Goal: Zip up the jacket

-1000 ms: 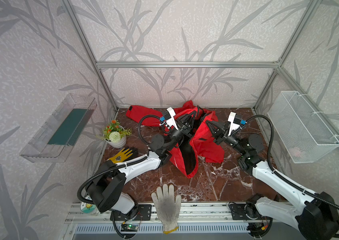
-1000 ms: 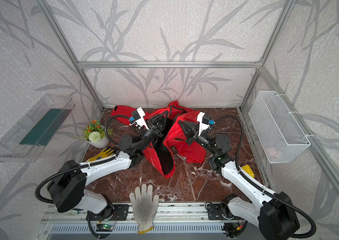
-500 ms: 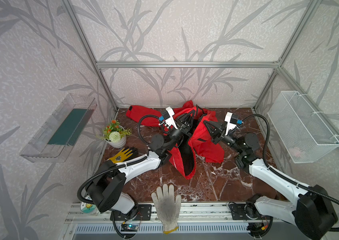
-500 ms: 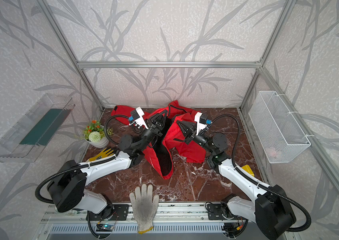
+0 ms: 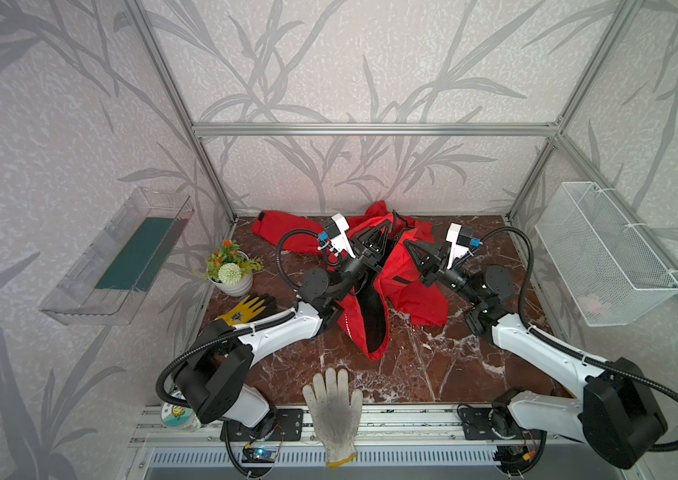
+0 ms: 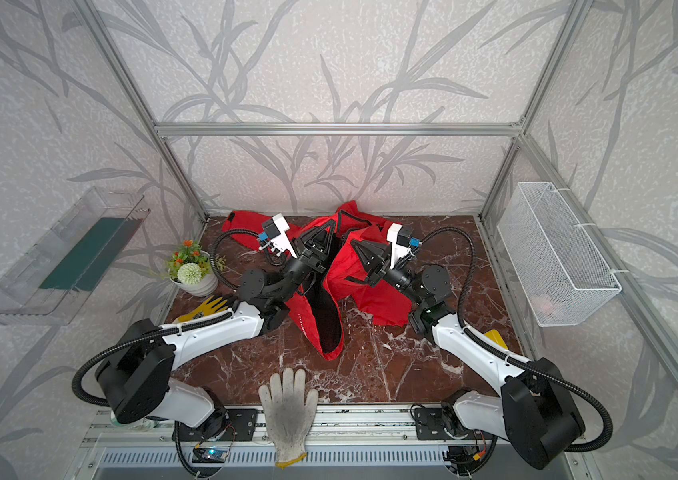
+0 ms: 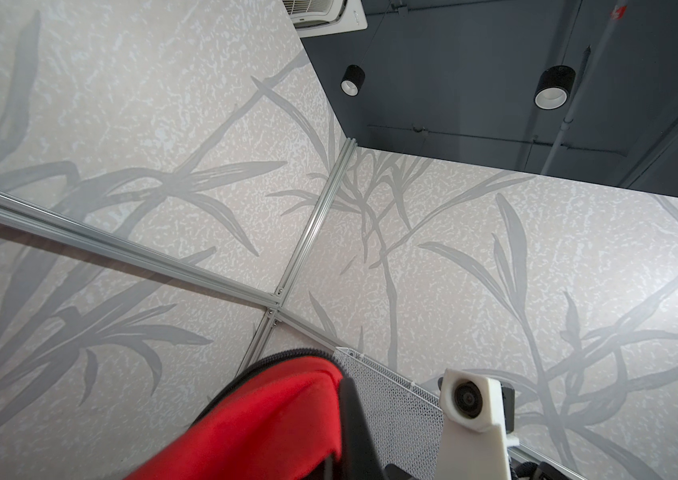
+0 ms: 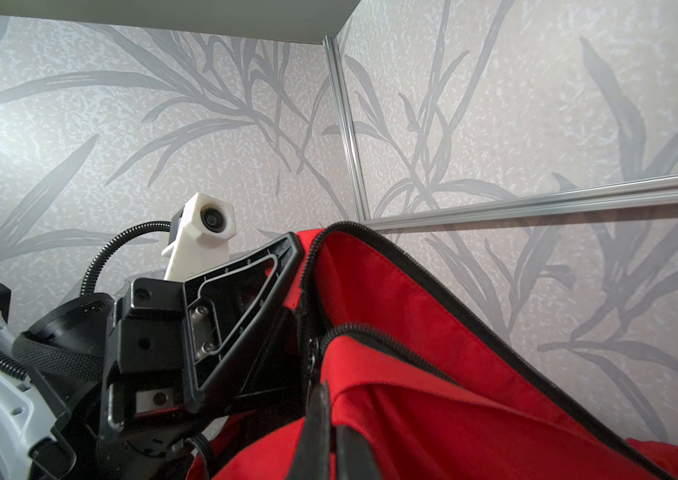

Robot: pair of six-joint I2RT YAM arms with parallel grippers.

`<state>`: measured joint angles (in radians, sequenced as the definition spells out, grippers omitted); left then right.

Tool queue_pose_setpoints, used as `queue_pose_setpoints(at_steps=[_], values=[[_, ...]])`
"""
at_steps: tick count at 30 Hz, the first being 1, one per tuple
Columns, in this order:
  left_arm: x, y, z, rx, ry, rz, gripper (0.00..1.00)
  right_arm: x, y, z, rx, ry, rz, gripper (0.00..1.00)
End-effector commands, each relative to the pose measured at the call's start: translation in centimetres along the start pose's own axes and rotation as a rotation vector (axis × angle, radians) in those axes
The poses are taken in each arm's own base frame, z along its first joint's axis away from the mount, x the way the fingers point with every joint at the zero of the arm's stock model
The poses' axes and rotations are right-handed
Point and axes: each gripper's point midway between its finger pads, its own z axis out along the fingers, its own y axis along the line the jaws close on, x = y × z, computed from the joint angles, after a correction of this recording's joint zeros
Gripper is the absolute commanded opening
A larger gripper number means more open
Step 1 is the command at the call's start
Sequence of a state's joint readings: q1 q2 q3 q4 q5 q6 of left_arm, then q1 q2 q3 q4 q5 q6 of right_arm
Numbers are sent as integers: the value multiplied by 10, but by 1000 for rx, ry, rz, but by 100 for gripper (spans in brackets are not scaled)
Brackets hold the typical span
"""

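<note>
Jacket (image 5: 412,291) cloth is strung up between the two arms. The rest is heaped on the marble tabletop (image 5: 432,374) beneath and behind them, and one sleeve (image 5: 283,226) lies flat out past the left hand's outer side.

That left hand (image 5: 389,226) is pinched closed on one front panel and holds it clear of the tabletop. In its wrist view the red cloth and black zipper edge (image 7: 245,370) curl over the fingers. Below this hand the panel droops in a long fold with the black lining (image 5: 372,316) showing, and the fold's tip reaches the tabletop.

Across the gap, the right hand (image 5: 407,245) is closed as well. It grips the other front panel close to its own zipper edge, and loose red cloth sags under it.

From where I stand the stuff looks thin, light and limp. It seems a slick windbreaker cloth that would slide and bunch rather than keep a line. My guess is that the only firm holds are the stitched zipper edges, taken near their lower ends and kept taut. Where the slider sits I cannot tell.
</note>
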<state>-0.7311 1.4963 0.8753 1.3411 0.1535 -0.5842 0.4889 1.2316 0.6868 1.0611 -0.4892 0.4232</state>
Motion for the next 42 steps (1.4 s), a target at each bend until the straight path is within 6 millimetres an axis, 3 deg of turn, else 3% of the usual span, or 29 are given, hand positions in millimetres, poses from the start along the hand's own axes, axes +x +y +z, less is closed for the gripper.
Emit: queue_pose_setpoints(at_steps=[1, 25, 42], values=[[-15, -10, 2, 48, -61, -10, 0, -27, 13, 2, -56, -80, -44, 0], [-10, -8, 5, 55, -48, -81, 0, -37, 16, 6, -63, -80, -52, 0], [-17, -8, 5, 40, -74, -81, 0, -26, 7, 2, -15, -64, -39, 0]])
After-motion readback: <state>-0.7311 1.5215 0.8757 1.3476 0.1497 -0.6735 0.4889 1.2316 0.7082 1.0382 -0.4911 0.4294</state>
